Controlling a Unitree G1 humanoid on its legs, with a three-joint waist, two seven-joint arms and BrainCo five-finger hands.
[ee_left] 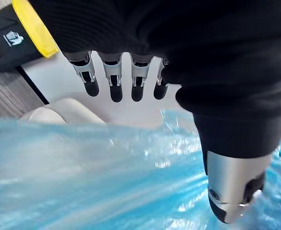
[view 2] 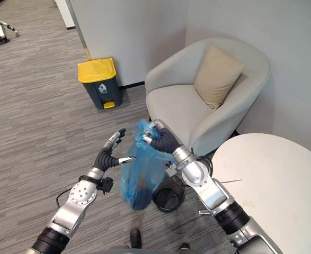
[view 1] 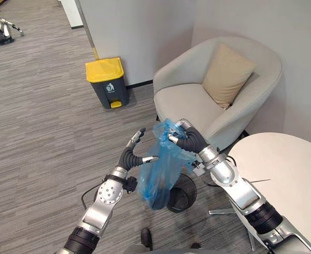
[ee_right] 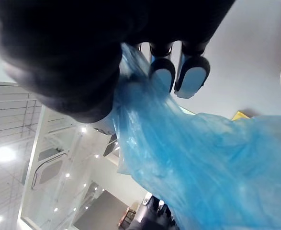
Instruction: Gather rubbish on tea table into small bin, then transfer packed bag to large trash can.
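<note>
- Item: translucent blue plastic rubbish bag [view 1: 158, 174]. It hangs from my right hand with its neck bunched and a dark load in its bottom. It is off the floor, just beside the small bin's rim and in front of it.
- Right hand [view 1: 184, 138]: my fingers and thumb are curled tight round the gathered neck of the bag. My own wrist view shows the blue film pinched under the dark fingertips [ee_right: 162, 76].
- Left hand [view 1: 134, 153]: my fingers are straight and spread, grasping nothing. The thumb [ee_left: 233, 187] reaches towards the bag's side and appears to touch the film.
- Small round black mesh bin [view 1: 183, 194]: it stands on the floor between my arms, beside the tea table. It looks to have no liner.
- Round white tea table [view 1: 287, 174]: it is at my right, and no rubbish can be seen on the part in view.
- Large dark-grey pedal trash can with a yellow lid [view 1: 108, 84]: it stands against the wall, lid down, well apart from the bag.
- Cream tub armchair [view 1: 197, 100] with a tan cushion [view 1: 227, 74]: it is just behind the bag.
- Step in hand, as I judge it: the gathering looks done and the transfer of the packed bag is under way.
- Next move calls for: a firm right-hand grip, then my left hand closing on the bag and my right hand opening. My free left hand may steady the bag.
</note>
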